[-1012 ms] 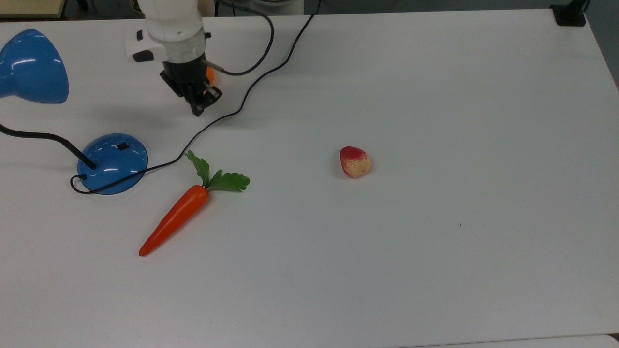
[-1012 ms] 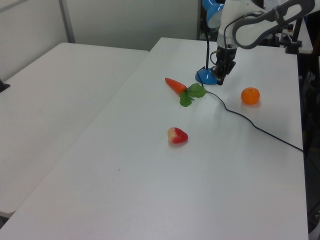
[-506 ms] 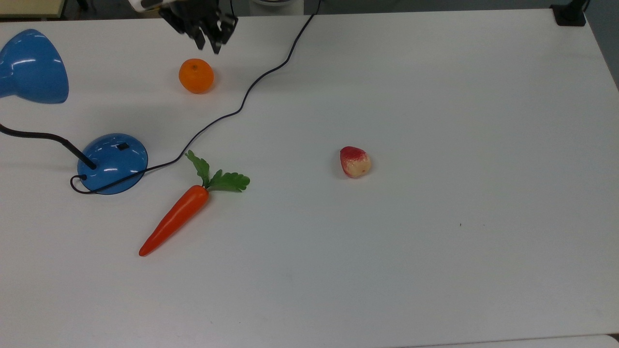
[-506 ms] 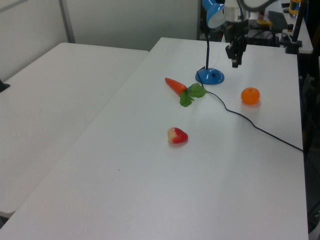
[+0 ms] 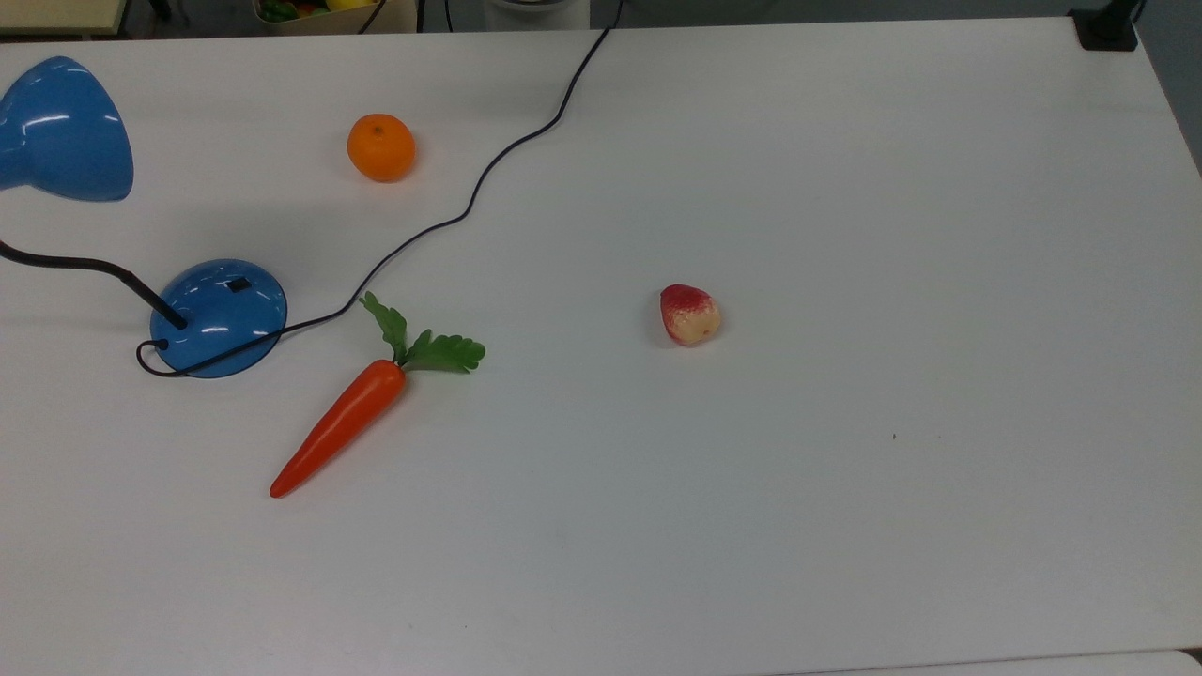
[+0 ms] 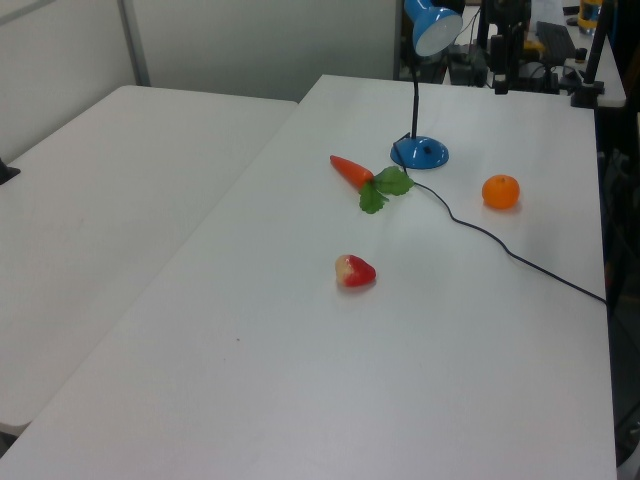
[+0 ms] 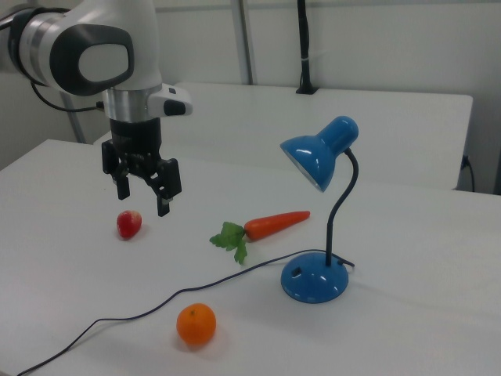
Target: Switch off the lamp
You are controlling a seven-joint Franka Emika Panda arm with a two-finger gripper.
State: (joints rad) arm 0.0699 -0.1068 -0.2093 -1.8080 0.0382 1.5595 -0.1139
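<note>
The glossy blue lamp stands at the top view's left, with its cone shade (image 5: pixel 61 131) on a black bent neck over the round dome base (image 5: pixel 221 314). A small black switch (image 5: pixel 238 284) sits on the base, and the black cord (image 5: pixel 470 202) runs off toward the table's far edge. In the right view the lamp shade (image 7: pixel 317 157) and base (image 7: pixel 313 280) are at the right. My gripper (image 7: pixel 143 202) hangs open and empty in the air well to the right view's left of the lamp. It is also high behind the shade (image 6: pixel 435 25) in the left view.
An orange (image 5: pixel 380 147) lies beyond the lamp base. A toy carrot (image 5: pixel 343 422) with green leaves lies beside the base, its leaves near the cord. A red and cream fruit (image 5: pixel 690 314) sits mid-table. The white table (image 5: pixel 845 516) is bare to the top view's right.
The gripper has risen from beside the lamp base and drawn back out of the top view, uncovering the orange. The lamp, carrot and fruit have not moved.
</note>
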